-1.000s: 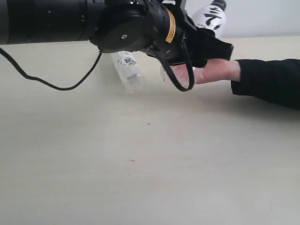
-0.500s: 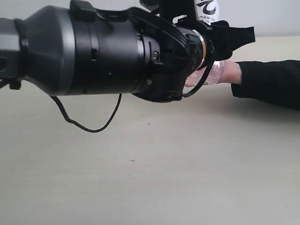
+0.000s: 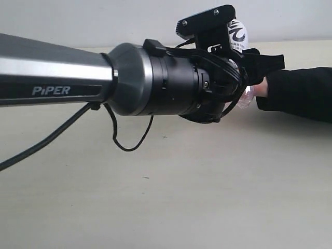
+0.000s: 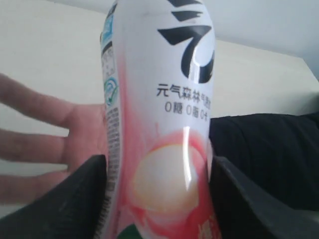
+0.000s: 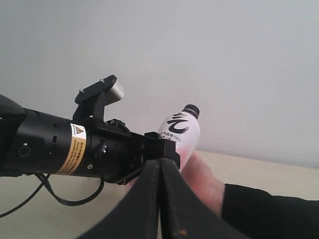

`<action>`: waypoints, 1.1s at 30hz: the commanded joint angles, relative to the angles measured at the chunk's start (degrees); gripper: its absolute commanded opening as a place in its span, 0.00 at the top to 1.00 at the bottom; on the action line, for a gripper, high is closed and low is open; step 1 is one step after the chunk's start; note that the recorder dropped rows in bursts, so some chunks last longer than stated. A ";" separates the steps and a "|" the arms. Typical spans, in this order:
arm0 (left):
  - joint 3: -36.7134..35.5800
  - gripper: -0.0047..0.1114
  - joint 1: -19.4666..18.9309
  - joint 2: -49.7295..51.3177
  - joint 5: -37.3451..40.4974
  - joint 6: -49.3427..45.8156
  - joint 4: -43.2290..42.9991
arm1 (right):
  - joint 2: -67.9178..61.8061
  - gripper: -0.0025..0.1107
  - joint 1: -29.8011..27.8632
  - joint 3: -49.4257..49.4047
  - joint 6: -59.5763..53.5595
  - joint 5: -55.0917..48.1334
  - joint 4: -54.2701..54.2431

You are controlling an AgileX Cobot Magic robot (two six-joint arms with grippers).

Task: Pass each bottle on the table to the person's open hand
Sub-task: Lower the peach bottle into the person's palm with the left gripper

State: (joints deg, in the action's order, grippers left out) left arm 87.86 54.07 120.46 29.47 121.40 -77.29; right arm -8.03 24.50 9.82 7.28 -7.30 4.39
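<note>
The white-and-pink bottle (image 4: 159,124) bears black lettering, the sleeve (image 4: 264,159) is black, the table (image 3: 181,197) cream.

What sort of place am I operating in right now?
Probably a lab or test bench, not a home: a pale wood-grain table, a plain light wall, and a PIPER-marked arm holding a pink bottle by a person's open hand.
</note>
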 commanded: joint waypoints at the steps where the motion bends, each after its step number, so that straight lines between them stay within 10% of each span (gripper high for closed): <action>1: 2.26 0.96 -1.21 1.52 0.15 0.34 1.45 | 0.27 0.98 -0.18 -0.27 -0.01 0.54 0.36; 22: 1.45 0.95 -3.30 2.03 -2.18 -9.68 13.11 | 0.27 0.98 -0.18 -0.27 -0.01 0.54 0.36; 33: 1.45 0.26 -3.67 2.03 -5.84 -11.74 12.57 | 0.27 0.98 -0.18 -0.27 -0.01 0.54 0.05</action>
State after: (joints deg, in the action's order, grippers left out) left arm 89.59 50.54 122.84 23.90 110.52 -63.88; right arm -8.03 24.50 9.82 7.28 -7.30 4.39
